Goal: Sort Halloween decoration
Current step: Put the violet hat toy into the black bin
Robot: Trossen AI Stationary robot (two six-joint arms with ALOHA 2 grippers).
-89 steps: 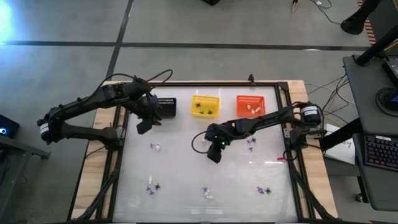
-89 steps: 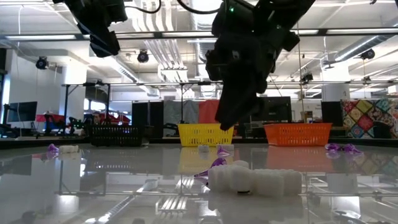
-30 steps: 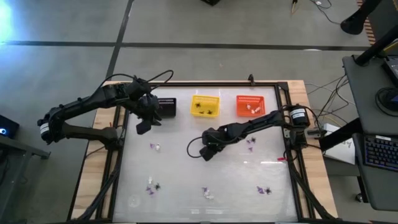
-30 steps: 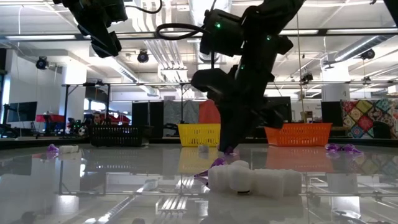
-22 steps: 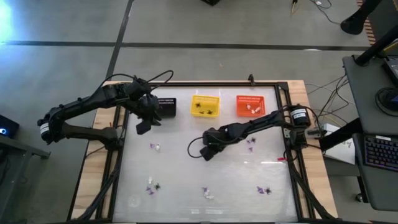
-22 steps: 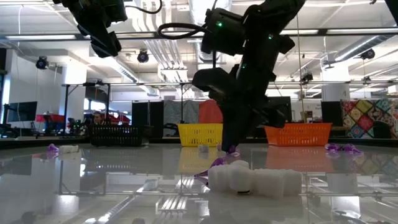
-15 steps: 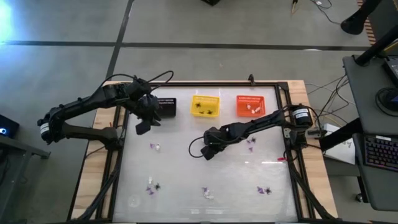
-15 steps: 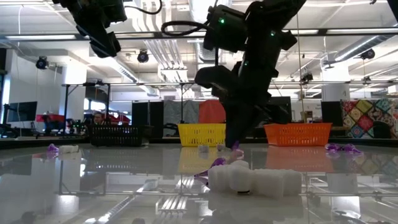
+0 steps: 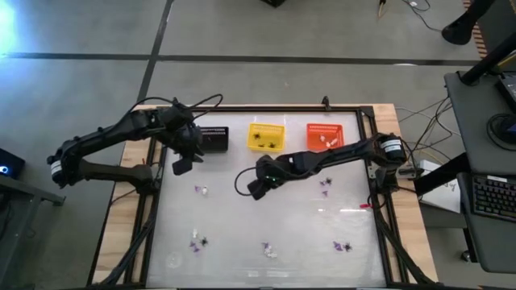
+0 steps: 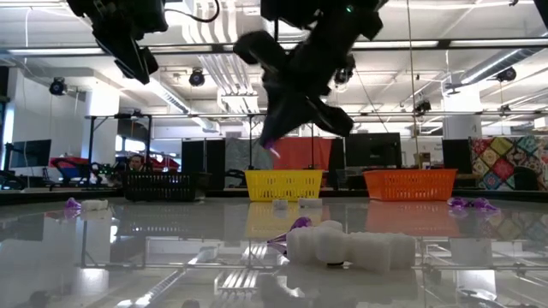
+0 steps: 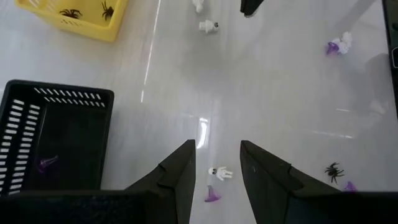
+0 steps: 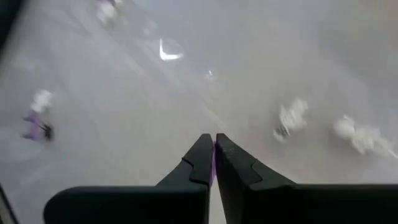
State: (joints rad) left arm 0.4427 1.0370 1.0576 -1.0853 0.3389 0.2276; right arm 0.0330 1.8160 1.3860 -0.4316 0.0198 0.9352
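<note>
My right gripper [image 9: 252,192] hangs above the middle of the table, shut on a small purple trinket [image 10: 274,149]. My left gripper [image 9: 184,163] waits open above the far left, next to the black basket [image 9: 214,138]. Its fingers [image 11: 186,163] have nothing between them. That basket holds one purple trinket [image 11: 46,163]. The yellow basket [image 9: 266,135] holds black spiders [image 11: 69,12], and the orange basket [image 9: 325,137] holds white pieces. Loose decorations lie on the table: a white and purple pair [image 9: 201,191], a purple and black pair [image 9: 196,240], and purple ones [image 9: 325,184]. My right gripper pinches the purple trinket between its two fingers. Only a thin purple sliver [image 12: 213,163] shows in the seam between them. The fingers slant downward, and the trinket at their ends [image 10: 274,149] is lifted clear of the table.
More trinkets lie near the front edge: a white one [image 9: 268,251] and a purple and black one [image 9: 343,246]. A white figure [image 11: 219,173] and a purple piece [image 11: 211,196] lie under my left gripper. The three baskets stand in a row along the far edge.
My right gripper has risen from the table surface with the purple trinket between its fingers and has shifted a little toward the table's left edge. The trinket is now lifted clear.
</note>
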